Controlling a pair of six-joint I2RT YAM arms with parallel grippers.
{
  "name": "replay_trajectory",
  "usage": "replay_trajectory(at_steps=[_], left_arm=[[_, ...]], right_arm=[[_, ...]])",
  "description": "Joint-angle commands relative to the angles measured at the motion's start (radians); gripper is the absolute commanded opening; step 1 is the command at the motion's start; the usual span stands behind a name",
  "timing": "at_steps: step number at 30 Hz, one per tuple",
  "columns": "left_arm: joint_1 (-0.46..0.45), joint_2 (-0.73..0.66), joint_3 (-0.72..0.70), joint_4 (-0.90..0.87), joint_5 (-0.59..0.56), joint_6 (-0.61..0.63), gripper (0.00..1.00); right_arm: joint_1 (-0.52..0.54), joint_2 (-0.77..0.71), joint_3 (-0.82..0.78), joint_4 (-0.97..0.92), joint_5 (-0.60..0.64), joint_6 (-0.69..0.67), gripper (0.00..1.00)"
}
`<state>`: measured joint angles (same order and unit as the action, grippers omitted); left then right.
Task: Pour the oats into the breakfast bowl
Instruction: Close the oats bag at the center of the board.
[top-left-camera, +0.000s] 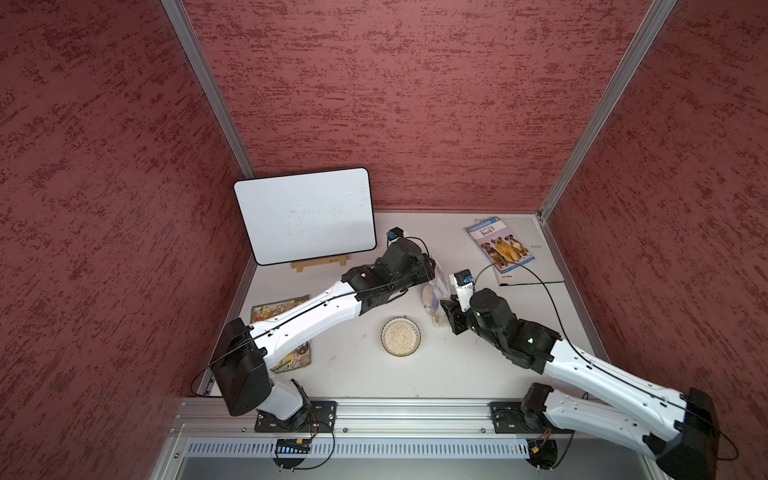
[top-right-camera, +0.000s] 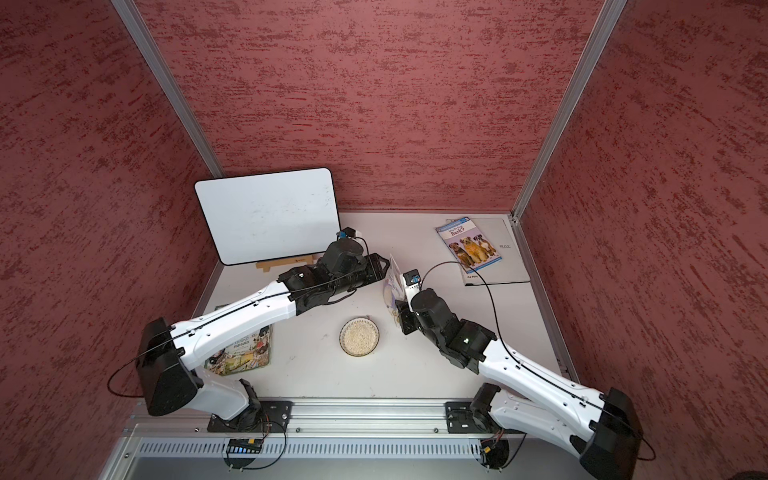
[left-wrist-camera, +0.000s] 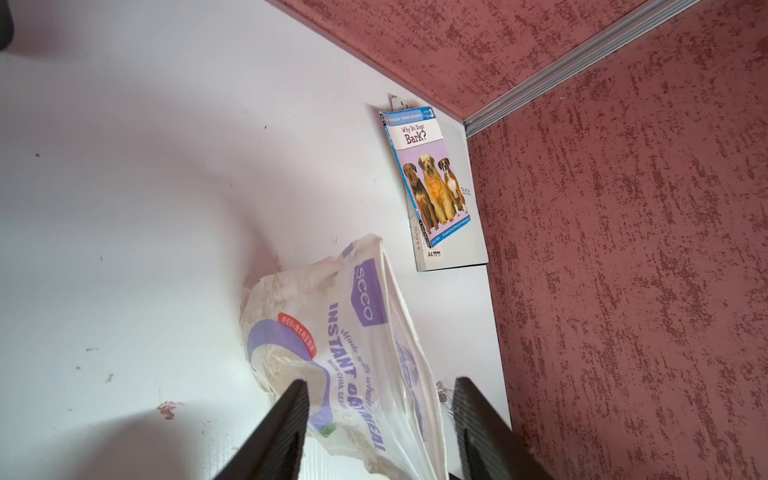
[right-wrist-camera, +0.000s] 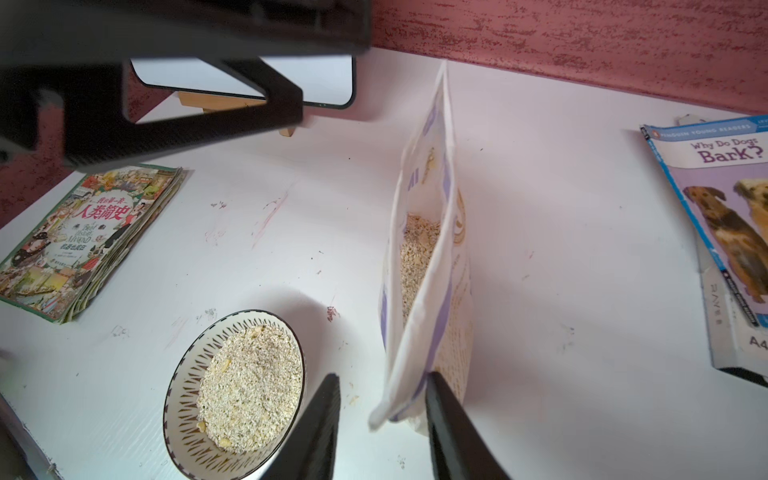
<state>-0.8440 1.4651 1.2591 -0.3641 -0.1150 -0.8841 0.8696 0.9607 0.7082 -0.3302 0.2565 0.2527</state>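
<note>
Inside rough red walls (top-left-camera: 374, 104), on a flat white table (top-left-camera: 353, 374). Standing upright between the two grippers, a white plastic pouch with purple print (right-wrist-camera: 428, 174), open at the top, with pale beige oats (right-wrist-camera: 415, 249) down inside. Left gripper (left-wrist-camera: 378, 386) spread wide, one black finger on each side of the pouch, not squeezing it. Right gripper (right-wrist-camera: 382, 378) with fingers apart too, the thin top edge of the pouch between them, close against one finger and clear of the other. Just beside the right gripper and a little farther from the left gripper, a small round white bowl with dark lines inside (right-wrist-camera: 178, 374), flat on the table, with a heap of the same oats in it. To the left of the left gripper, a white board with a black edge (top-left-camera: 307, 216) on a wooden stand (top-left-camera: 318, 264). Well beyond the right gripper, a purple book with three dogs on the cover (top-left-camera: 500, 245).
</note>
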Motion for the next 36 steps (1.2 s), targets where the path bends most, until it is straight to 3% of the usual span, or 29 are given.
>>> replay_trajectory(at_steps=[1, 7, 11, 19, 26, 36], left_arm=[[0.033, -0.060, -0.057, 0.025, 0.029, 0.047, 0.67], [0.105, -0.174, -0.187, 0.048, 0.067, 0.132, 0.83], [0.147, -0.237, -0.277, 0.082, 0.090, 0.165, 0.89], [0.201, -0.286, -0.351, 0.116, 0.136, 0.221, 0.96], [0.244, -0.304, -0.398, 0.177, 0.197, 0.294, 1.00], [0.266, -0.300, -0.455, 0.329, 0.305, 0.492, 1.00]], right_arm=[[0.009, 0.022, 0.061, -0.061, 0.039, -0.012, 0.35], [0.009, 0.076, 0.120, -0.111, 0.050, -0.022, 0.26], [0.009, 0.111, 0.155, -0.145, 0.062, -0.026, 0.21], [0.009, 0.142, 0.185, -0.182, 0.079, -0.050, 0.14], [0.009, 0.159, 0.224, -0.203, 0.038, -0.127, 0.01], [0.003, 0.160, 0.254, -0.177, 0.008, -0.288, 0.00]])
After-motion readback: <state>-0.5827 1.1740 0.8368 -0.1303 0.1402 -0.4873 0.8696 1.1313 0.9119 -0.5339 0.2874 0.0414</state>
